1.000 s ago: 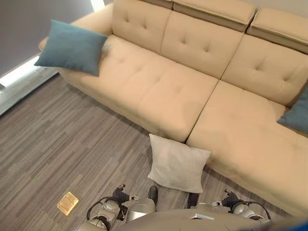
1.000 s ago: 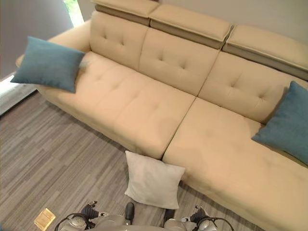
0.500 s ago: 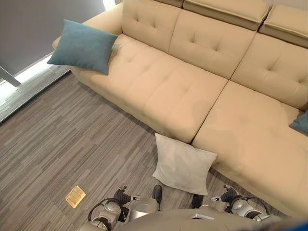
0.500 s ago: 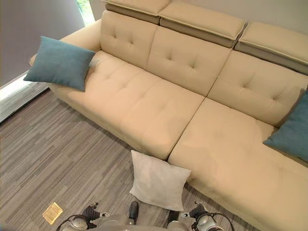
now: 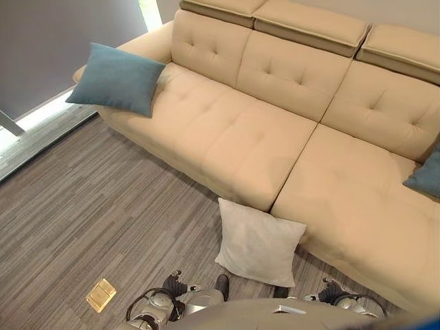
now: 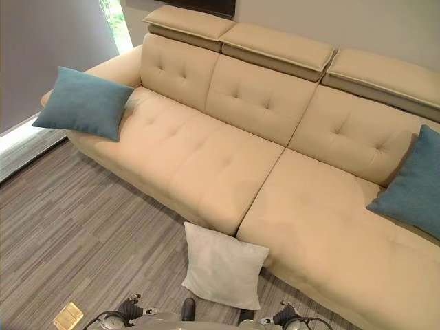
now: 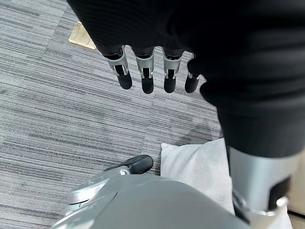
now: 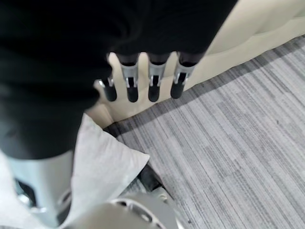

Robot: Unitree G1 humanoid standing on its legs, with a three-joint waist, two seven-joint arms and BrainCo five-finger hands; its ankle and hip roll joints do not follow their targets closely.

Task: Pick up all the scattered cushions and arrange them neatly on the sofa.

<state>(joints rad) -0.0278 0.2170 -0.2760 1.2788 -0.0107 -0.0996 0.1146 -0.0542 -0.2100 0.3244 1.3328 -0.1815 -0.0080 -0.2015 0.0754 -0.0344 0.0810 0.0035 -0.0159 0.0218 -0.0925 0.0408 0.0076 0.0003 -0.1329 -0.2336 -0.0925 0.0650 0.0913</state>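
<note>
A white cushion [image 5: 256,242] leans against the front of the beige sofa [image 5: 234,130], standing on the floor just before me. It also shows as the white cushion [image 7: 202,167] in the left wrist view and the white cushion [image 8: 102,167] in the right wrist view. One teal cushion [image 5: 117,78] rests on the sofa's left armrest end, and another teal cushion [image 6: 414,184] leans at the sofa's right end. My left hand [image 7: 147,71] hangs over the floor with straight fingers, holding nothing. My right hand [image 8: 143,78] hangs likewise, open and apart from the cushion.
Grey striped carpet floor [image 5: 89,206] spreads to the left of the sofa. A small brass floor plate [image 5: 101,295] sits in the carpet at lower left. A dark wall [image 5: 41,41] with a bright strip at its foot stands at far left.
The camera has shifted, so the whole scene sits a little differently in the frame. The cushions, sofa and both hands have not visibly moved.
</note>
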